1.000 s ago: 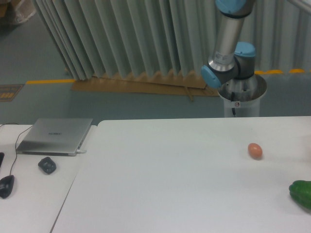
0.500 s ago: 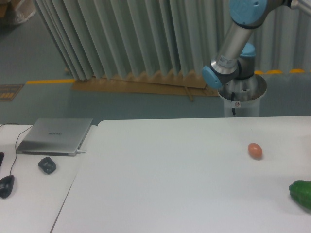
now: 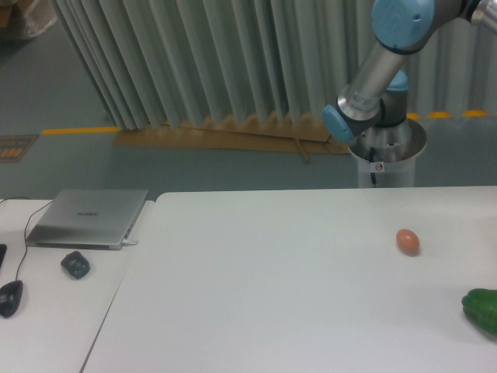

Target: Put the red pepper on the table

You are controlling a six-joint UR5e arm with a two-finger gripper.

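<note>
The large white table (image 3: 256,287) fills the lower part of the camera view. The red pepper is out of view. Only part of the arm shows: its silver link with blue joints (image 3: 369,85) rises from the base behind the table's far right edge and leaves the frame at the top right. The gripper is out of view.
An orange-brown egg-shaped object (image 3: 408,241) lies on the table at the right. A green pepper (image 3: 481,309) lies at the right edge. A smaller desk (image 3: 46,311) at the left holds a closed laptop (image 3: 89,217), a dark mouse (image 3: 75,264) and another mouse (image 3: 9,298).
The arm's upper link has swung to the right, so it now leans toward the top right corner. The objects on the table have not moved.
</note>
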